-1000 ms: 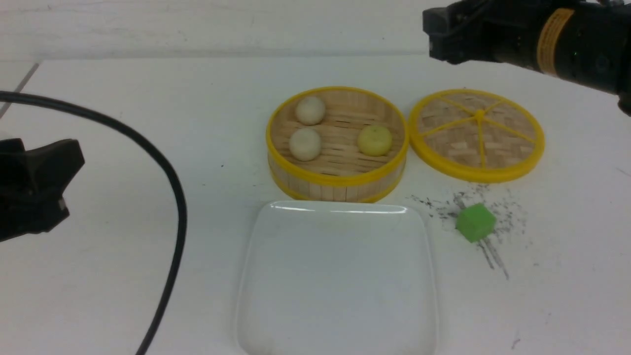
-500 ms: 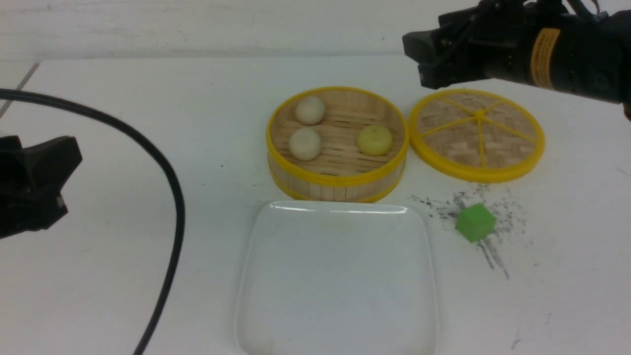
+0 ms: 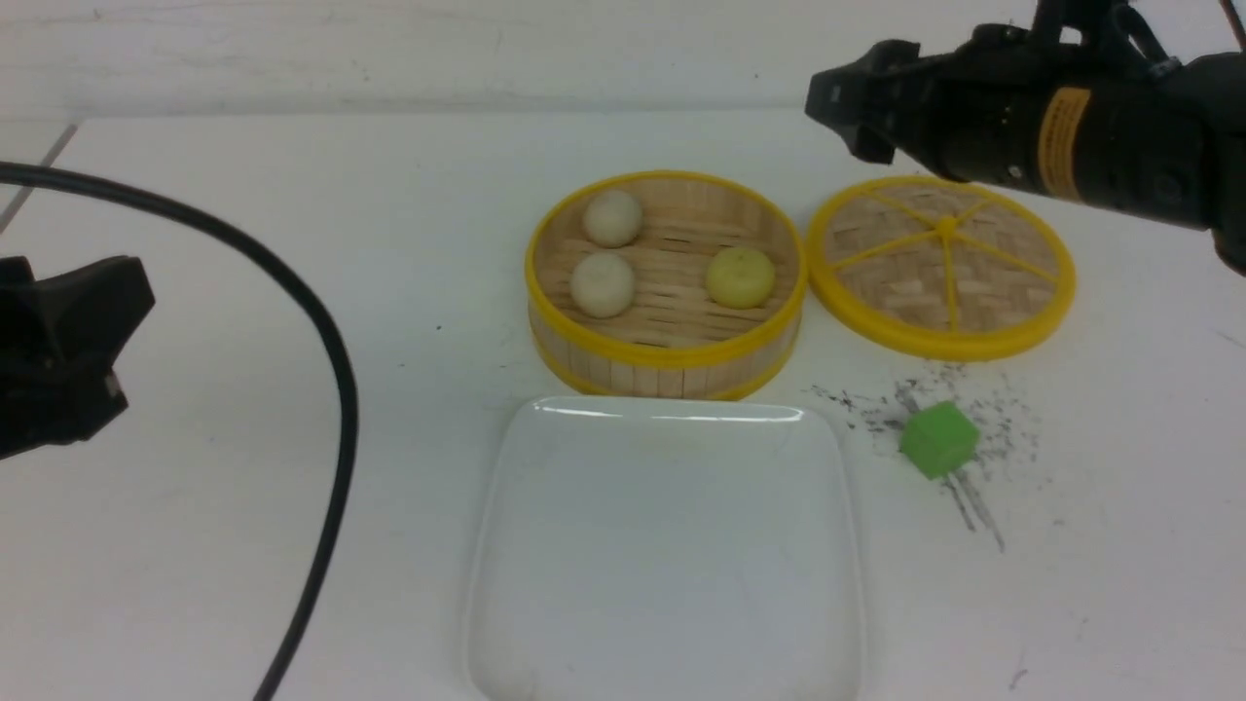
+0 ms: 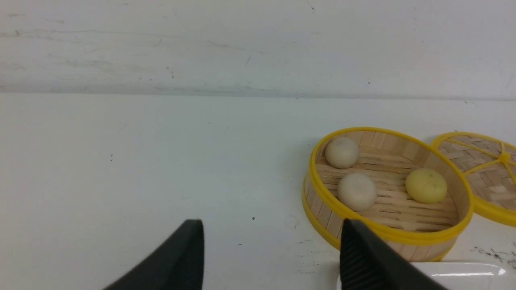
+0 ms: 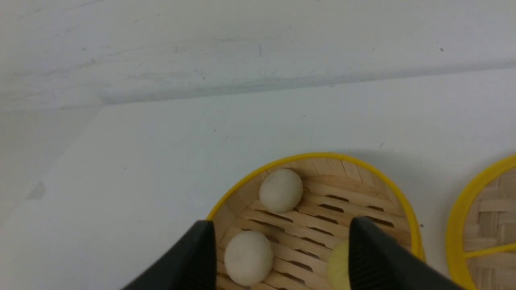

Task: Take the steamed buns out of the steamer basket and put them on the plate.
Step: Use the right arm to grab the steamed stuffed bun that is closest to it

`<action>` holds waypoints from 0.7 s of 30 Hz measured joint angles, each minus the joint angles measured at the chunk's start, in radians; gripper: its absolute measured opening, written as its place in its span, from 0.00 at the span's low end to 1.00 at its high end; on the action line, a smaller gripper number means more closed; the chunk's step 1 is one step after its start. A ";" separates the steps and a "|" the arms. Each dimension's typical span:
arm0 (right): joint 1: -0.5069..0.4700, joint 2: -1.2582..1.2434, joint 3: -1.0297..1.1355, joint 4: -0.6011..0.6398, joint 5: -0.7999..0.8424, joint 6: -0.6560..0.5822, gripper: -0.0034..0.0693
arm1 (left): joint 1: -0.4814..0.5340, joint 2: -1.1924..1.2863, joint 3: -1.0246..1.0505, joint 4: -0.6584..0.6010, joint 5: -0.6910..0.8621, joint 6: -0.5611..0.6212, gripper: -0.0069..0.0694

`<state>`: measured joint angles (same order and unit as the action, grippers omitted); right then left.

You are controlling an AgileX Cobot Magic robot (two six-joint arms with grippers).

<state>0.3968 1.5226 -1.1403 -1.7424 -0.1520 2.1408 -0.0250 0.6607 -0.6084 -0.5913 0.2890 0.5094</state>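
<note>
Three steamed buns lie in the steamer basket [image 3: 667, 358]: two off-white ones [image 3: 612, 217] [image 3: 603, 284] on its left side and a pale yellow one [image 3: 741, 276] on its right. The white square plate [image 3: 667, 555] sits in front of the basket with nothing on it. My right gripper [image 3: 837, 117] hovers open, high behind the basket's right side. In its wrist view the right gripper [image 5: 282, 223] frames an off-white bun [image 5: 248, 257], and one finger partly hides the yellow bun [image 5: 336, 264]. My left gripper [image 3: 122, 346] is open at the far left, well away from the basket [image 4: 387, 235].
The basket's flat woven lid [image 3: 942, 263] lies to the right of it. A green cube [image 3: 938, 440] sits on dark scuff marks in front of the lid. A black cable [image 3: 336, 389] curves over the table's left side.
My right arm has moved left and down from the upper right corner toward the basket, staying open. My left gripper has drifted slightly up and left, and the cable has shifted with it.
</note>
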 joint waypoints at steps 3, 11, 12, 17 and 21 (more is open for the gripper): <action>0.000 0.000 0.000 0.000 -0.007 -0.265 0.65 | 0.000 0.000 0.000 0.000 -0.003 0.000 0.70; 0.000 0.000 0.000 0.000 -0.029 -0.755 0.65 | 0.000 0.000 0.000 0.000 -0.013 0.000 0.70; 0.000 0.000 0.000 0.000 -0.027 -0.782 0.65 | 0.000 0.000 0.000 0.000 -0.013 0.000 0.70; 0.000 0.000 0.000 0.000 0.055 -0.996 0.65 | 0.000 0.000 0.000 0.001 -0.026 0.000 0.69; 0.000 0.000 0.000 0.000 0.097 -0.944 0.65 | 0.000 0.000 0.000 0.001 -0.039 0.000 0.67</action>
<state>0.3968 1.5226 -1.1403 -1.7424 -0.0550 1.1964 -0.0250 0.6607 -0.6084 -0.5904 0.2495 0.5094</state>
